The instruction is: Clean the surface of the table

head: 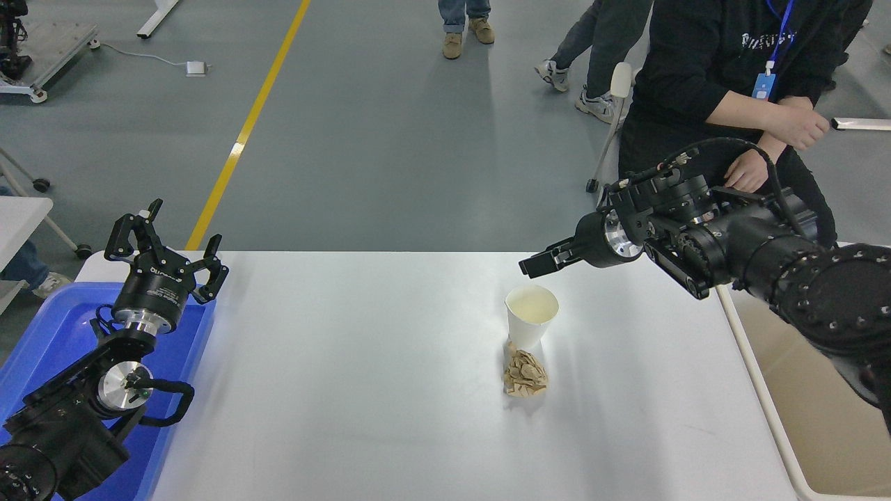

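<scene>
The white table surface [348,362] holds a white paper cup [532,314], upright near the middle right. A crumpled brown paper ball [525,374] lies against the cup's near side. My right gripper [539,263] hangs above the table's far edge, just beyond and above the cup, pointing left; it holds nothing that I can see. My left gripper [167,233] is open and empty, parked over the blue tray at the lower left.
A blue plastic tray [49,334] lies at the table's left end. A beige rectangular bin [821,403] stands at the right end, partly behind my right arm. A person in black [696,62] stands at the far right; others walk behind.
</scene>
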{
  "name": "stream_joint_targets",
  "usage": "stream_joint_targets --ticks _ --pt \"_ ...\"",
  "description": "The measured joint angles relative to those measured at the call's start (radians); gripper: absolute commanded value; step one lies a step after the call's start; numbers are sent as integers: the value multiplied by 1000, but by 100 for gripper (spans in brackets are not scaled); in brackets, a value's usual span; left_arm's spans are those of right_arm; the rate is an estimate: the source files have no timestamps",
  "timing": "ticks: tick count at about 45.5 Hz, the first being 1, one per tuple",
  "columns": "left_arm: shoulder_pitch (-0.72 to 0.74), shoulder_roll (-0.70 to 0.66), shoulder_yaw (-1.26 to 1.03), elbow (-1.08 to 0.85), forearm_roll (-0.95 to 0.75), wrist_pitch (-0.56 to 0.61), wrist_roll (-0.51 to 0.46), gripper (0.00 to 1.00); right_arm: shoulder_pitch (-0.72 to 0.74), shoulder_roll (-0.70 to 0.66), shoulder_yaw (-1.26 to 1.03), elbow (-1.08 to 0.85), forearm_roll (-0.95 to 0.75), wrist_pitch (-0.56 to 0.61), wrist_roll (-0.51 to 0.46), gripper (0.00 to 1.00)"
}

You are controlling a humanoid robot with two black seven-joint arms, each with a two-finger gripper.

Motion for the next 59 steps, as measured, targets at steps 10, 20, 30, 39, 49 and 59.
stream_joint_targets --ticks 10,20,30,39,49,59 --pt "0 0 0 0 0 0 0 100 -38 12 -23 -19 -4 -28 0 95" --pt "0 0 0 0 0 0 0 100 -71 16 -65 -29 -6 -85 1 94" --pt "0 0 0 0 0 0 0 100 -97 17 -82 -36 -7 -113 1 91" --pt "0 0 0 0 0 0 0 100 -112 18 -87 -39 -7 -130 1 88" --pt "0 0 0 0 0 0 0 100 -125 18 -91 -42 -7 -155 2 81" --pt "0 0 0 0 0 0 0 100 -134 18 -94 -43 -8 -184 4 66"
